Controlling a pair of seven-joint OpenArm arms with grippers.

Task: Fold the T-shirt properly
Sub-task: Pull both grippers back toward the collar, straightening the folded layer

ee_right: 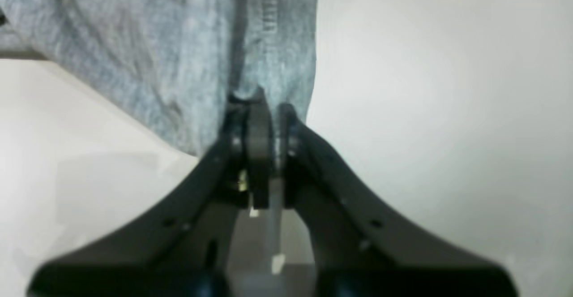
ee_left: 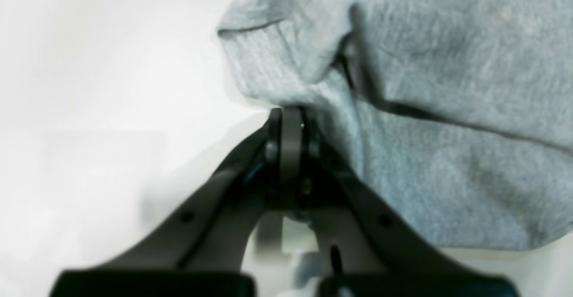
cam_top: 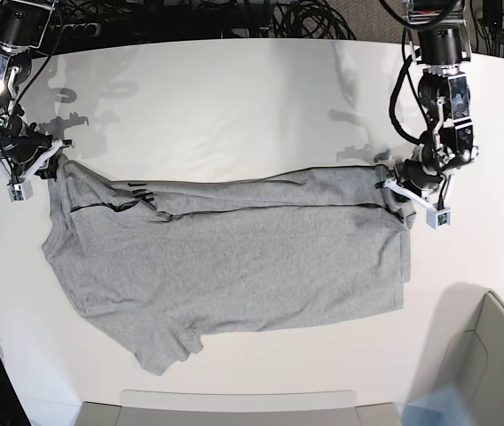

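Btwn both hands: T-shirt point(cam_top: 234, 248), stretched.

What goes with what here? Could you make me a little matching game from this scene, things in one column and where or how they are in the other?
Column one:
1. left hand
2. right hand
3. T-shirt
4. table

Column two:
A. white, with cloth spread over it
B. shut on cloth at the right side of the base view
C. grey, lying across the table with its far edge folded over
D. shut on cloth at the left side of the base view

Pairs: 1-B, 2-D, 3-C, 4-A
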